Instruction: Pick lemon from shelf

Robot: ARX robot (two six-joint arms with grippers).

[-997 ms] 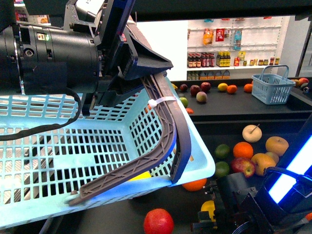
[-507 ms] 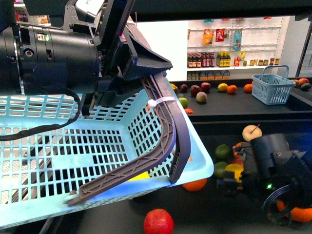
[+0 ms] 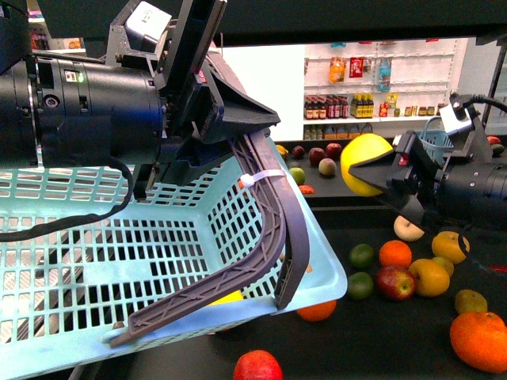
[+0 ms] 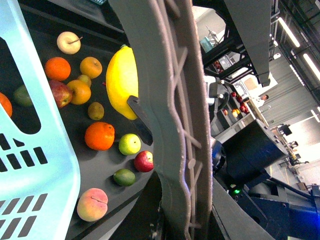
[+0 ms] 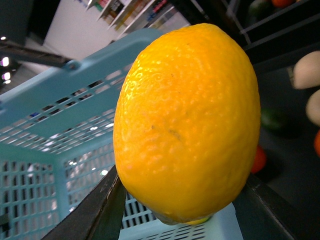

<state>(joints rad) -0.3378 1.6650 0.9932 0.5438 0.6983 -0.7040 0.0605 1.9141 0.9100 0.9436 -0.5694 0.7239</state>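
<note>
Held lemon (image 3: 363,162), long axis near upright

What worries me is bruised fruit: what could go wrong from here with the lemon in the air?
The right pincer seems to grip the lemon near one end only, so it may slip and drop onto the loose fruit on the shelf below. Moving across, the lemon could knock the rim of the basket or its handle.
</note>
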